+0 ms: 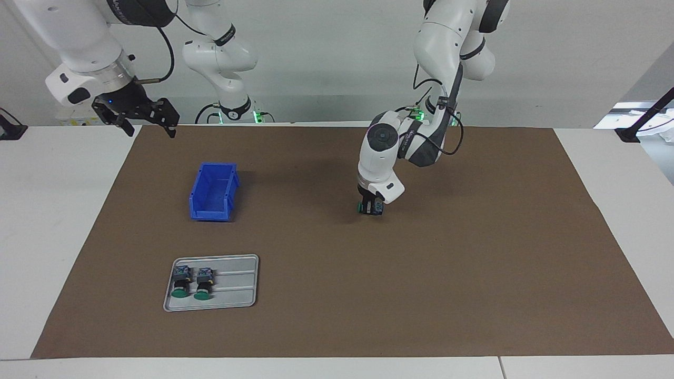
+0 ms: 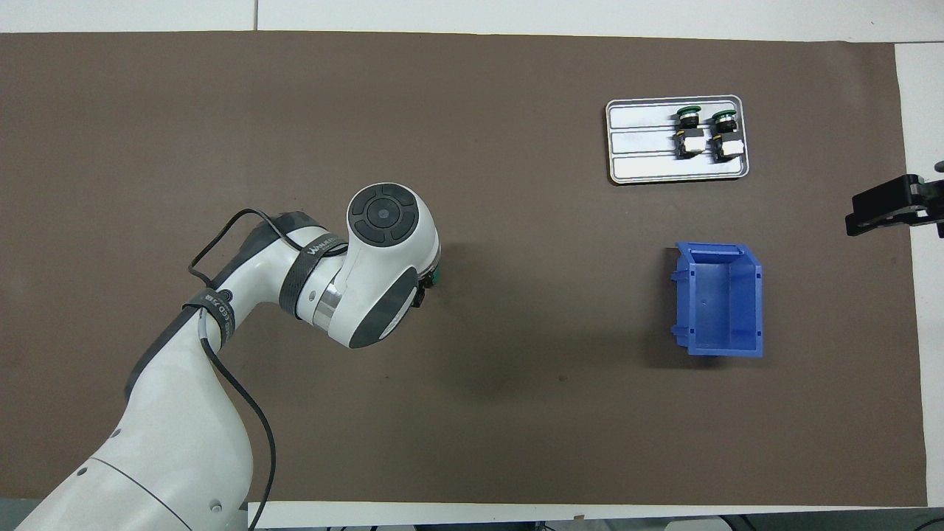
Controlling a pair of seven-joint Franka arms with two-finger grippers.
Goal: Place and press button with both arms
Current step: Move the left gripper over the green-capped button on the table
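Brown paper [image 1: 474, 273] covers the desk [image 1: 47, 221]. At its middle the left gripper [image 1: 370, 207] reaches down to the paper, fingers closed around the button [image 1: 363, 206], whose green cap shows at their side. The right gripper [image 1: 141, 117] waits, fingers spread and empty, over the bin's side of the paper. The bin [image 1: 213, 192] stands nearer the robots than the tray [image 1: 231, 295] with two buttons [image 1: 192, 282].

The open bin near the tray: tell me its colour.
Blue bin, plain, no pattern; it shows best in the overhead view.
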